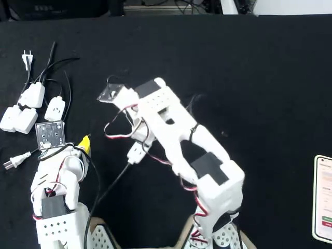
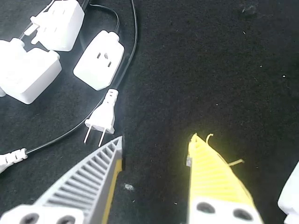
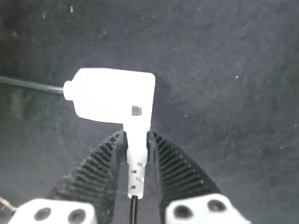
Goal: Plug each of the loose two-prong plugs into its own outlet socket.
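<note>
Clenched right jaws hold plug (image 3: 136, 161) at socket block (image 3: 112, 98); skewed push could tip it. Released left jaws hover near loose plug (image 2: 102, 119).

We are looking down on a desk (image 1: 270, 78) that is lying under a black cloth (image 3: 233, 46) from edge to edge, with pale specks dotting the weave. Beyond its far edge we are seeing a dark box (image 1: 57, 7), a tangle of cables (image 1: 189, 6) and a white surface (image 1: 290, 6). A flat white-faced device (image 1: 324, 197) is resting at the desk's right edge.
</note>
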`<move>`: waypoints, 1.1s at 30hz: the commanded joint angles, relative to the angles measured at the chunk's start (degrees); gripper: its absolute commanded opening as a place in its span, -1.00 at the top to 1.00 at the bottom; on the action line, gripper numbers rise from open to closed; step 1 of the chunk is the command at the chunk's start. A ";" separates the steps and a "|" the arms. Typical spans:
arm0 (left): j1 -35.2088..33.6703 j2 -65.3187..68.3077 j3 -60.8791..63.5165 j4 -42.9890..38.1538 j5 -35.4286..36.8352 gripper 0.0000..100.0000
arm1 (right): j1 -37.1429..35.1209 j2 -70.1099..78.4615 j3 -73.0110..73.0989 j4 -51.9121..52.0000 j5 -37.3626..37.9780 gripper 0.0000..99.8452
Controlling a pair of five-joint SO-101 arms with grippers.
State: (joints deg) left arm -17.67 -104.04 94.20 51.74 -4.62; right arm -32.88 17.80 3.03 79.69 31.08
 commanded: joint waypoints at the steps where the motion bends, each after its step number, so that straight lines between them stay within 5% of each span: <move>1: -0.48 -0.35 -2.95 0.09 -0.35 0.54 | -1.85 -4.18 5.49 -5.89 -0.70 0.98; 9: 0.84 -0.35 -6.37 5.71 -0.18 0.54 | 1.67 -5.49 4.18 -6.15 -8.00 0.98; 24: 18.07 -0.35 -2.86 6.07 -3.25 0.54 | 5.80 -5.49 1.36 -6.95 -24.44 0.98; 33: 18.33 0.18 -0.48 5.54 -5.45 0.54 | 5.54 -5.49 -1.19 0.26 -25.58 0.98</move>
State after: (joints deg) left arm 0.70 -104.04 95.25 55.87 -7.96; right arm -28.75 13.58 6.20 77.49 6.02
